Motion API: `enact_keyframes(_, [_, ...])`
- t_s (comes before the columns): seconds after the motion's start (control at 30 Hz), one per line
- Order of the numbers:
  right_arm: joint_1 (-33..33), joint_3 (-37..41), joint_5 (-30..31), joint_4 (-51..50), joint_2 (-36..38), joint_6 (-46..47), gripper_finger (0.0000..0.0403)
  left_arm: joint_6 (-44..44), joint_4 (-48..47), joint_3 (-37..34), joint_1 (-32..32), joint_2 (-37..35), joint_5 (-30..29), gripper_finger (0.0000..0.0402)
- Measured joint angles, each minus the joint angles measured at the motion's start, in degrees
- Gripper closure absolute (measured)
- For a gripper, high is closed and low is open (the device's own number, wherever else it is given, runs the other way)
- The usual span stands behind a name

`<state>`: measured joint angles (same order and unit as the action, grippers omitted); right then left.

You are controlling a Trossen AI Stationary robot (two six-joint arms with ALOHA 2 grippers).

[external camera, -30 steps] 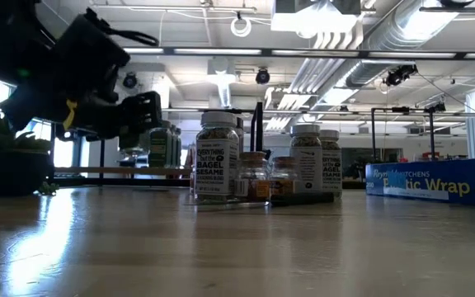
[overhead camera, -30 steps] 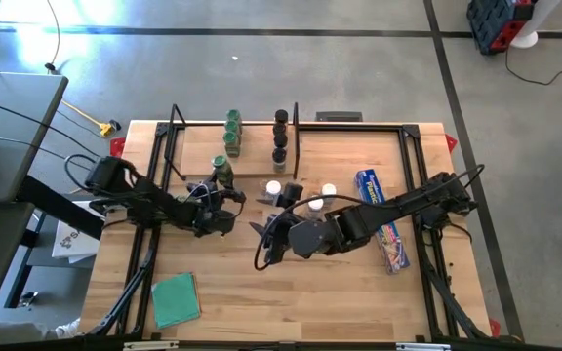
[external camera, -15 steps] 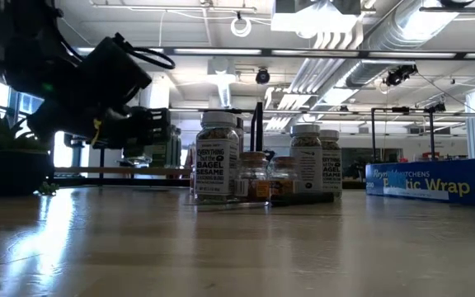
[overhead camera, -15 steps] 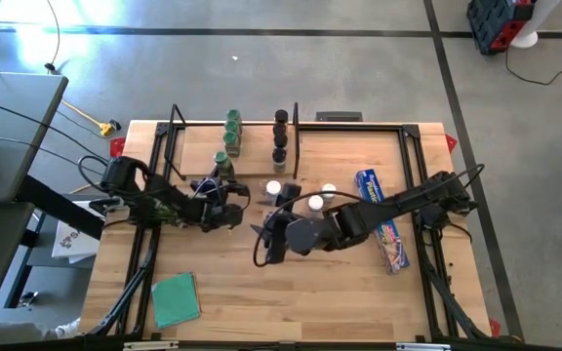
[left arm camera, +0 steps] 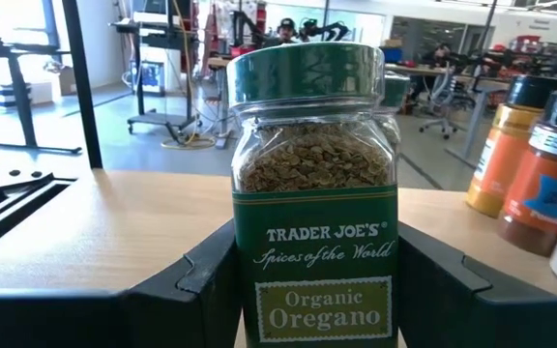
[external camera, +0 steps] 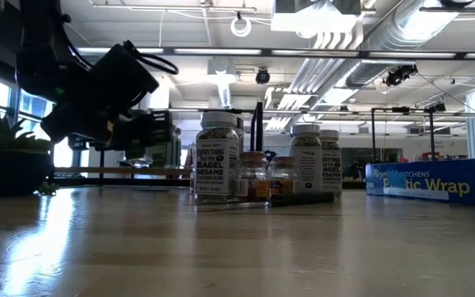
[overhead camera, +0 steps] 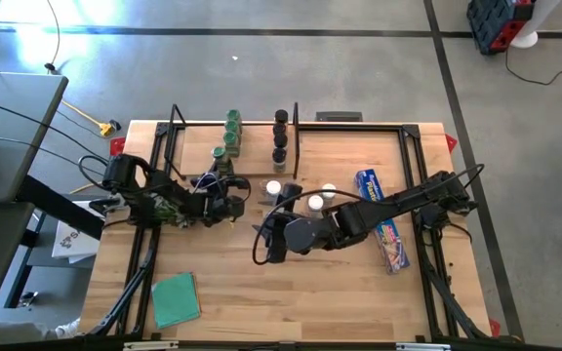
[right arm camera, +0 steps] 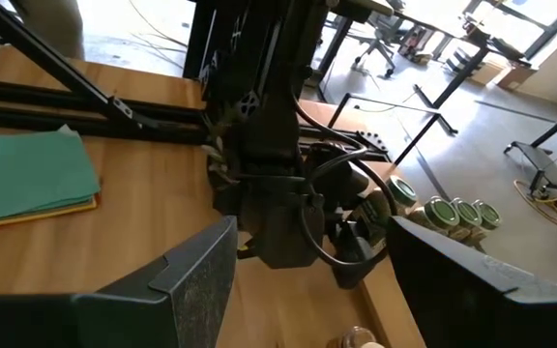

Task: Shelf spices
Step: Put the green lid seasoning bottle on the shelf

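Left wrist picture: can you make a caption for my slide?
Left gripper holds a green-capped Organic Oregano jar between its fingers, with orange spice bottles standing off to one side.

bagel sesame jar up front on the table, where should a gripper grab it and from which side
Grip the bagel sesame jar across its labelled body, below the cap, coming in level from its open side facing the low camera. It stands upright and tall, and smaller jars crowd close beside it, so a side approach there looks blocked.
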<state>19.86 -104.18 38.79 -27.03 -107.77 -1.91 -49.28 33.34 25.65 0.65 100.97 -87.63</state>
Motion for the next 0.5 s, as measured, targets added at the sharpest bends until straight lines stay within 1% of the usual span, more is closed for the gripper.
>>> enact_keyframes(0.27, [0.0, 0.0, 0.0, 0.0, 0.0, 0.0, 0.0142, 0.0, 0.0, 0.0, -2.2, 0.0, 1.7, 0.0203])
enact_keyframes(0.5, [0.0, 0.0, 0.0, 0.0, 0.0, 0.0, 0.0142, 0.0, 0.0, 0.1, -2.5, 0.0, 2.6, 0.0202])
